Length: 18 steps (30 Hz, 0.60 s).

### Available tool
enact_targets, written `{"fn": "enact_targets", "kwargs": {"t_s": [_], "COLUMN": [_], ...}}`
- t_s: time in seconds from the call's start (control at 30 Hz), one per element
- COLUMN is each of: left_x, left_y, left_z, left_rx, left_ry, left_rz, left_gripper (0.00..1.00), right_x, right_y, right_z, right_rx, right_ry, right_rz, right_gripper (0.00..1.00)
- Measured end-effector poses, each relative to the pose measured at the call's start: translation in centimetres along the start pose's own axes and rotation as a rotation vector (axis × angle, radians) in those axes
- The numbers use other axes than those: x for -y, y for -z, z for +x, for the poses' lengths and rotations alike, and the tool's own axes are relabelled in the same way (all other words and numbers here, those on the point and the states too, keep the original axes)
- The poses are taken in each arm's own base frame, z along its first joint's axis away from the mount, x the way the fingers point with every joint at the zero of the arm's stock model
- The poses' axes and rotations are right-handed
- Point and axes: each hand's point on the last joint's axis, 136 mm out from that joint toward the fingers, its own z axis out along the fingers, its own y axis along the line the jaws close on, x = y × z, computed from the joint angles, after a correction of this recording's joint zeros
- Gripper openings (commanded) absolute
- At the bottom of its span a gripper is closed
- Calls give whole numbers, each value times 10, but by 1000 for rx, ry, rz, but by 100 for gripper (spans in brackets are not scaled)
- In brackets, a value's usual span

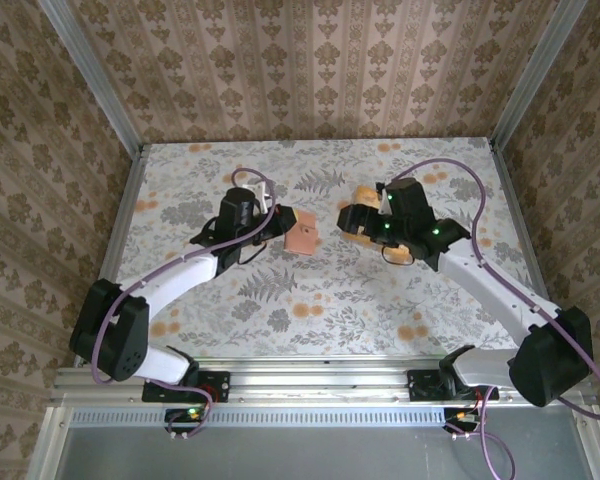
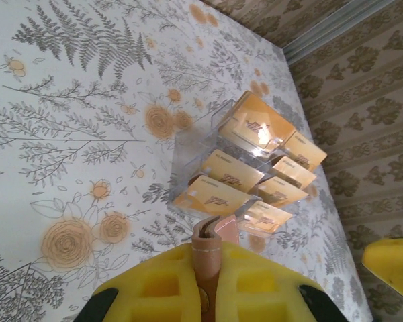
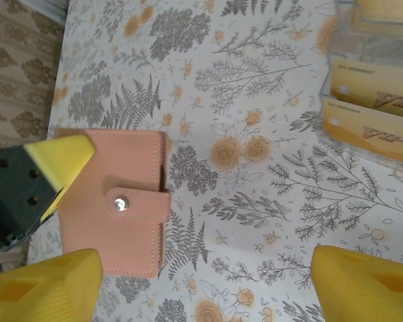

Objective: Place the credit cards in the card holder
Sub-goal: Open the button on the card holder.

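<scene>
I have the small reddish-brown leather-like card holder [image 3: 111, 208] pinched in my left hand [image 2: 207, 268]. The yellow pads are closed on its edge farthest from the clear plastic tray [image 2: 188, 144]. From the left wrist I see the holder edge-on, as a thin strip running straight out from between the pads toward the tray.

It is just beside the tray, on the left-arm side, with a strip of floral-patterned bench [image 1: 310, 300] between them. Its broad face is up and the flap is snapped shut. It clears the bench.

The edge where the snap tab wraps over faces the tray, and the opposite edge is the one in my grip. Its slightly longer side runs across the line from holder to tray, roughly away from the arm bases in the overhead view.

My right hand [image 3: 205, 268] hangs above the bench between the holder and the tray. Its yellow fingers are spread wide with nothing between them.

The tan-yellow rectangular cards [image 2: 232, 171] stand tilted in the tray's tiers, their printed faces toward the arm bases.
</scene>
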Motion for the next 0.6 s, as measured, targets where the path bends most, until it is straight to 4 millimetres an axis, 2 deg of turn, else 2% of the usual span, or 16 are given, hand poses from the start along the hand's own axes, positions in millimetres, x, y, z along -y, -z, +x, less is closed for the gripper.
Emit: {"fn": "enact_targets", "kwargs": {"t_s": [0.1, 0.23, 0.3, 0.6], "left_x": [-1, 1, 2, 4], "left_y": [-1, -1, -1, -1], "left_z": [4, 3, 2, 0], "left_rx": [-8, -4, 0, 9], "left_ry": [-17, -28, -29, -23], "left_rz": [-17, -24, -22, -18], "left_gripper": [0, 0, 0, 0], "right_x": [-15, -39, -45, -35], "right_y": [-1, -8, -14, -57], "right_z": [8, 7, 9, 30], "right_rx": [-12, -2, -5, -84], "right_ry": [45, 103, 122, 151], "right_rz": [0, -3, 5, 94], "right_gripper": [78, 77, 77, 76]}}
